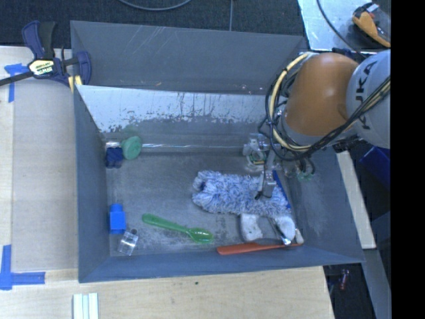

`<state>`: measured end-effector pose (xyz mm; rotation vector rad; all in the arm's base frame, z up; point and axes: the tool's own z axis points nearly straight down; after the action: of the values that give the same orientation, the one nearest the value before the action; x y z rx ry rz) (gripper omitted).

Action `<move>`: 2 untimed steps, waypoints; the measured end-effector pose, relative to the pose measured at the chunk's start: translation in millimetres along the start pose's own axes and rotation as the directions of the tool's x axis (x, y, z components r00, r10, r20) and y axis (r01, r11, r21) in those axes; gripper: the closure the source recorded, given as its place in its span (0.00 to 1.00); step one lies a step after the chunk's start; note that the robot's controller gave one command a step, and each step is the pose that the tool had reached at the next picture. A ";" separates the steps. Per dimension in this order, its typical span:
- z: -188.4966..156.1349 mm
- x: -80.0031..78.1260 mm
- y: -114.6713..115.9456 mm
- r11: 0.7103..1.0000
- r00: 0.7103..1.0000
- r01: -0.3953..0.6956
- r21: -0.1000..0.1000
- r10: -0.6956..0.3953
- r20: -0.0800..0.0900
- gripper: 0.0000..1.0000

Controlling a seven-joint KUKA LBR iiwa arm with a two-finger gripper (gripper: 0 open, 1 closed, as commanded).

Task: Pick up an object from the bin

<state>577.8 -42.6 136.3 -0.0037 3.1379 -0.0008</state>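
Note:
My gripper (pixel 267 185) hangs low in the right half of the bin, its tip down at the right end of a fluffy blue-and-white cloth (pixel 222 193). The cloth lies bunched across the middle of the bin floor. Just in front of it lie two small white pieces (pixel 251 227) and a red-orange stick (pixel 251 248) along the front wall. A blue strip (pixel 281 195) shows beside the cloth's right end.
A green plastic spoon (pixel 174 228) lies front centre. A blue block (pixel 117 218) and a clear little cup (pixel 126 243) sit at the front left. A green disc (pixel 132 147) and a dark blue piece (pixel 113 156) rest in the back left corner.

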 end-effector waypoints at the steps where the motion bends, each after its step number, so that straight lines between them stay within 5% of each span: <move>1: 0.0 0.0 0.0 1.000 1.000 0.000 0.000 0.000 0.000 0.00; 2: 34.3 13.9 24.0 0.999 0.999 -0.036 0.000 0.036 0.001 1.00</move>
<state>564.0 -18.6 101.9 0.0525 3.1363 -0.0007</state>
